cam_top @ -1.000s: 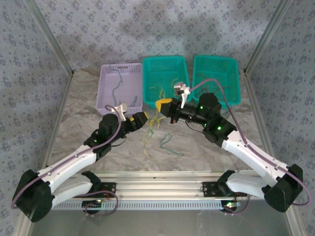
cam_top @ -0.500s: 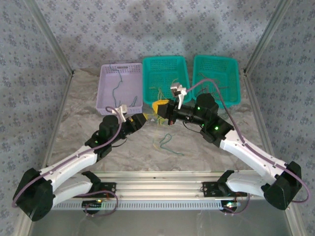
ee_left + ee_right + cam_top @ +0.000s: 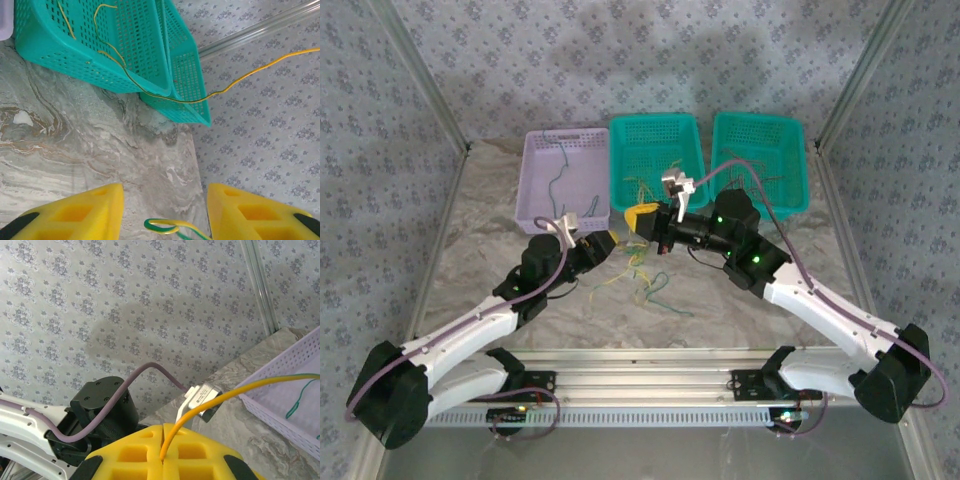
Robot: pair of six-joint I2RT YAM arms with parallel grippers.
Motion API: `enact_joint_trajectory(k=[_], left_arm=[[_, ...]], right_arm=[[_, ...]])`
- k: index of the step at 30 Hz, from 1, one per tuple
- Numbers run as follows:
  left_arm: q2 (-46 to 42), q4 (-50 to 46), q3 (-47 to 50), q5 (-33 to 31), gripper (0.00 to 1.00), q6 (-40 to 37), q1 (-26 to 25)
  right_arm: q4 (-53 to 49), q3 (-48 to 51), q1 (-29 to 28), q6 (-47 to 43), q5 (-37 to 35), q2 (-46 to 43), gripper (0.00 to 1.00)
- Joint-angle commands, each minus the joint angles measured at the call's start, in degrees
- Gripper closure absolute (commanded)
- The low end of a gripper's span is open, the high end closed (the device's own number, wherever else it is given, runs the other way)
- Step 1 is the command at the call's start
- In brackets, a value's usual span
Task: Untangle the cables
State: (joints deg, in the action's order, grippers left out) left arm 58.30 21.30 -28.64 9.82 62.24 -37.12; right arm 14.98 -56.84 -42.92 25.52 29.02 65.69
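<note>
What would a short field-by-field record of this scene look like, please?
Right gripper: shut on yellow cable
Left gripper: open, green-yellow cable loop between its fingers
Loose cables: tangled on the table between the arms
Baskets: purple basket, two teal baskets, side by side at the far edge

Lilac basket [image 3: 590, 160], two teal baskets [image 3: 642, 145]

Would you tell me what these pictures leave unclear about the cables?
Top view: the loose cables are too thin to trace crossings.
Left wrist view: the green-yellow loop is cut off by the bottom edge.
Right wrist view: the yellow cable held by the right end effector exits the right edge.
</note>
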Motion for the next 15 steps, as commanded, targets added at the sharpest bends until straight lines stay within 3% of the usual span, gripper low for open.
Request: enact_joint_trajectory(k=[1, 9, 15], left_arm=[[-0.3, 3.2, 0.4, 0.2, 0.54, 0.5, 0.2], [0.6, 4.5, 0.7, 0.4, 0.5, 1.4, 0.3], [-0.5, 3.9, 0.2, -0.3, 0.67, 1.3, 0.4]], right_arm=[[2.1, -2.1, -0.3, 0.4, 0.9, -0.1, 1.0], [2.2, -2.3, -0.7, 0.4, 1.2, 0.2, 1.0], [2.4, -2.2, -1.1, 0.1, 1.3, 0.5, 1.0]])
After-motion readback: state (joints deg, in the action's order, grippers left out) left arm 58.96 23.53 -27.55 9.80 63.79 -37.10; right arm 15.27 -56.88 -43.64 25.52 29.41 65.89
